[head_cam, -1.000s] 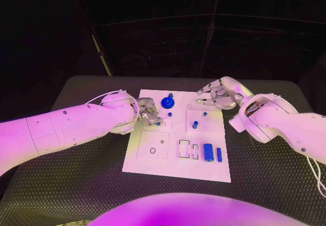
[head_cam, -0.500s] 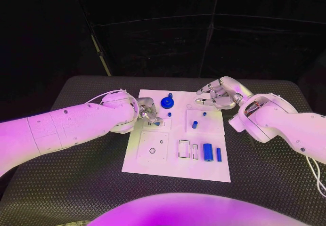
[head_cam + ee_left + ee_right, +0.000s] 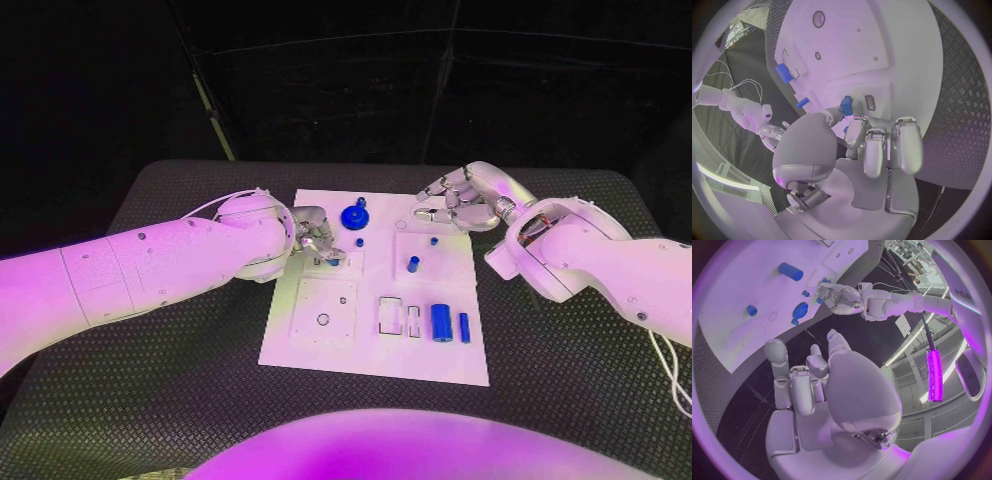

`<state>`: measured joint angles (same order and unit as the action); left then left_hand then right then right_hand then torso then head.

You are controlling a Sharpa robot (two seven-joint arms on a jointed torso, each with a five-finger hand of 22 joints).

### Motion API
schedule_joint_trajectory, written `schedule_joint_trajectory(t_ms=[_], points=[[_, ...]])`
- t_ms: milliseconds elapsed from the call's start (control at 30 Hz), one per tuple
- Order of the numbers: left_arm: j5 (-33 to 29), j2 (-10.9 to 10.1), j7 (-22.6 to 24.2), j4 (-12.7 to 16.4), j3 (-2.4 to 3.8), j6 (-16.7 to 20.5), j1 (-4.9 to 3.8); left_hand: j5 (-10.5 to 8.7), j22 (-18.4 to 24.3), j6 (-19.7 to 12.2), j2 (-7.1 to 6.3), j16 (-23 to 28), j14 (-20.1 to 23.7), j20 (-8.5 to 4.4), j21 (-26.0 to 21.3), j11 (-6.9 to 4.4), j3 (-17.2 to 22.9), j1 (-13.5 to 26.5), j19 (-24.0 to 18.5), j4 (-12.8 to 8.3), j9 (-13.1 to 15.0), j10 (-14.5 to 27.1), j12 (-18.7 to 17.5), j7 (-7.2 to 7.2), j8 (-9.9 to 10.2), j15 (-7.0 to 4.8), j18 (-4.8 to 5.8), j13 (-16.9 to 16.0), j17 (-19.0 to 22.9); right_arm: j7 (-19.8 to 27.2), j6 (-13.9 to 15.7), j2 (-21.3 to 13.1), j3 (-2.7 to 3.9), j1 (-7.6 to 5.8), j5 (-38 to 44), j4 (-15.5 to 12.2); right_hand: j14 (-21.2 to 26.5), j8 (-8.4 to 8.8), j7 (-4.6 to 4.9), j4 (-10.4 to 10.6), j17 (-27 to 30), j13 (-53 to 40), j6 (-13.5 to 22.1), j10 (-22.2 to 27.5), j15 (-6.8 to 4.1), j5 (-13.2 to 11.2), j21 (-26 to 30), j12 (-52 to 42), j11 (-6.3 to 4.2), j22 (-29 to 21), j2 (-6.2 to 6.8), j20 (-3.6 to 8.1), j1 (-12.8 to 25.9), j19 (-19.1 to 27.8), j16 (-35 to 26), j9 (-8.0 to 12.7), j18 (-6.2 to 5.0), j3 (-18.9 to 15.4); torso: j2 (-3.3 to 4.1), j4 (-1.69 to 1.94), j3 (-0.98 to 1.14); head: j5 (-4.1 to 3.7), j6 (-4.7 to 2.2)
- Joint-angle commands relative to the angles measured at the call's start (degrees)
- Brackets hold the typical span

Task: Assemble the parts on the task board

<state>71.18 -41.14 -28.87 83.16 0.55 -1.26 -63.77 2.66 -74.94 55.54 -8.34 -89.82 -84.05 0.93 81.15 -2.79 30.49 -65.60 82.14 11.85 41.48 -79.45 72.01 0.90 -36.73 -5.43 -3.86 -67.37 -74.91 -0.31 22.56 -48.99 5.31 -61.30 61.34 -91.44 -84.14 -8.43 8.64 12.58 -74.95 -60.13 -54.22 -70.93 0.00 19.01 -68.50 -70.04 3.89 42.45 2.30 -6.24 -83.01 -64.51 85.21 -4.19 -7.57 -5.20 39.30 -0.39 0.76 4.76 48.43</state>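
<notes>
Left hand (image 3: 317, 243) pinches a small blue piece (image 3: 846, 105) over the board (image 3: 346, 345); right hand (image 3: 459, 203) hovers beside, loosely curled, empty; risk: a tilted piece jams in its slot.

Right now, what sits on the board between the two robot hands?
In the head view, a blue gear-like part stands on the task board between the left robot hand and the right robot hand.

black textured table (image 3: 173, 400), dark backdrop, purple light strip (image 3: 933, 375)
</notes>
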Motion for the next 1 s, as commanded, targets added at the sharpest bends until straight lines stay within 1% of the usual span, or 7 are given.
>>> schedule_joint_trajectory(t_ms=[33, 200, 433, 533, 667, 933, 1000], points=[[0.15, 0.17, -0.77, -0.12, -0.32, -2.13, 0.37, 0.12, -1.65, 0.55, 0.04, -0.18, -5.95, -0.12, 0.35, -0.15, -0.65, 0.90, 0.35, 0.17, 0.13, -0.47, 0.26, -0.13, 0.05, -0.30, 0.69, -0.13, -15.09, 0.42, -0.17, 0.01, 0.04, -0.08, 0.14, -0.11, -3.34, -0.16, 0.06, 0.07, -3.43, 0.09, -0.35, -0.29, -0.45, 0.36, 0.27, 0.12, -0.14, -0.07, -0.46, 0.40, -0.09, 0.00, -0.32, 0.02, -0.95, -0.18, 0.00, 0.01, 0.01, -0.02, 0.09], [0.15, 0.21, -0.80, -0.07, -0.31, -2.32, 0.35, 0.13, -1.79, 0.89, -0.27, -0.18, -5.95, -0.21, 0.40, -0.23, -1.99, 2.07, 0.45, 0.91, 0.25, -0.68, 0.46, -0.22, -0.04, -0.38, 0.72, -0.35, -15.09, 0.41, -0.18, -0.03, 0.04, -0.08, 0.14, -0.12, -3.34, -0.17, 0.06, 0.09, -3.41, 0.14, -0.35, -0.26, -0.45, 0.36, 0.30, 0.15, -0.14, -0.12, -0.45, 0.41, -0.07, 0.01, -0.33, 0.02, -0.96, -0.22, -0.03, 0.05, 0.03, -0.03, 0.23], [0.16, 0.27, -0.86, -0.22, -0.31, -2.37, 0.29, 0.13, -1.92, 1.04, -0.45, -0.18, -5.95, -0.25, 0.46, -0.29, -2.65, 2.53, 0.54, 1.24, 0.33, -0.75, 0.49, -0.29, -0.09, -0.42, 0.74, -0.36, -15.09, 0.42, -0.16, 0.03, 0.04, -0.08, 0.14, -0.08, -3.34, -0.17, 0.06, 0.09, -3.41, 0.14, -0.35, -0.26, -0.45, 0.36, 0.30, 0.15, -0.14, -0.12, -0.45, 0.41, -0.07, 0.01, -0.33, 0.02, -0.96, -0.22, -0.02, 0.07, 0.04, -0.03, 0.21], [0.16, 0.40, -0.88, -0.42, -0.30, -2.35, 0.27, 0.13, -1.96, 1.08, -0.44, -0.18, -5.95, -0.26, 0.47, -0.30, -2.82, 2.65, 0.56, 1.35, 0.35, -0.77, 0.50, -0.31, -0.10, -0.44, 0.75, -0.37, -15.09, 0.43, -0.15, 0.05, 0.04, -0.08, 0.14, -0.08, -3.33, -0.18, 0.06, 0.09, -3.39, 0.15, -0.35, -0.25, -0.46, 0.36, 0.31, 0.16, -0.14, -0.15, -0.45, 0.41, -0.06, 0.03, -0.34, 0.02, -0.97, -0.24, -0.02, 0.04, 0.01, -0.02, 0.21], [0.16, 0.62, -0.88, -0.72, -0.29, -2.34, 0.25, 0.13, -1.97, 1.18, -0.40, -0.18, -5.95, -0.29, 0.47, -0.33, -3.17, 2.92, 0.57, 1.61, 0.39, -0.81, 0.51, -0.34, -0.13, -0.46, 0.75, -0.36, -15.09, 0.43, -0.12, 0.05, 0.04, -0.08, 0.14, -0.09, -3.32, -0.18, 0.06, 0.12, -3.34, 0.20, -0.34, -0.23, -0.46, 0.36, 0.35, 0.19, -0.14, -0.23, -0.45, 0.41, -0.03, 0.06, -0.37, 0.03, -0.98, -0.27, -0.01, 0.00, 0.03, -0.01, 0.18], [0.16, 1.13, -0.89, -1.29, -0.27, -2.32, 0.19, 0.13, -2.15, 1.40, -0.15, -0.18, -5.95, -0.36, 0.53, -0.39, -4.31, 3.84, 0.69, 2.57, 0.53, -0.91, 0.55, -0.40, -0.19, -0.52, 0.79, -0.36, -15.09, 0.43, -0.10, 0.06, 0.04, -0.08, 0.14, -0.09, -3.30, -0.18, 0.06, 0.16, -3.24, 0.30, -0.34, -0.16, -0.46, 0.35, 0.44, 0.25, -0.14, -0.41, -0.44, 0.42, 0.02, 0.15, -0.42, 0.03, -1.01, -0.31, 0.02, 0.02, -0.01, -0.06, 0.15], [0.16, 1.30, -0.89, -1.44, -0.26, -2.36, 0.17, 0.13, -2.21, 1.45, -0.07, -0.18, -5.95, -0.37, 0.56, -0.40, -4.60, 4.06, 0.73, 2.80, 0.56, -0.94, 0.57, -0.40, -0.20, -0.53, 0.80, -0.38, -15.09, 0.43, -0.11, 0.08, 0.04, -0.08, 0.14, -0.08, -3.30, -0.18, 0.06, 0.16, -3.24, 0.30, -0.34, -0.16, -0.46, 0.35, 0.44, 0.25, -0.14, -0.41, -0.44, 0.42, 0.02, 0.15, -0.42, 0.03, -1.01, -0.31, 0.04, 0.03, 0.01, -0.06, 0.17]])
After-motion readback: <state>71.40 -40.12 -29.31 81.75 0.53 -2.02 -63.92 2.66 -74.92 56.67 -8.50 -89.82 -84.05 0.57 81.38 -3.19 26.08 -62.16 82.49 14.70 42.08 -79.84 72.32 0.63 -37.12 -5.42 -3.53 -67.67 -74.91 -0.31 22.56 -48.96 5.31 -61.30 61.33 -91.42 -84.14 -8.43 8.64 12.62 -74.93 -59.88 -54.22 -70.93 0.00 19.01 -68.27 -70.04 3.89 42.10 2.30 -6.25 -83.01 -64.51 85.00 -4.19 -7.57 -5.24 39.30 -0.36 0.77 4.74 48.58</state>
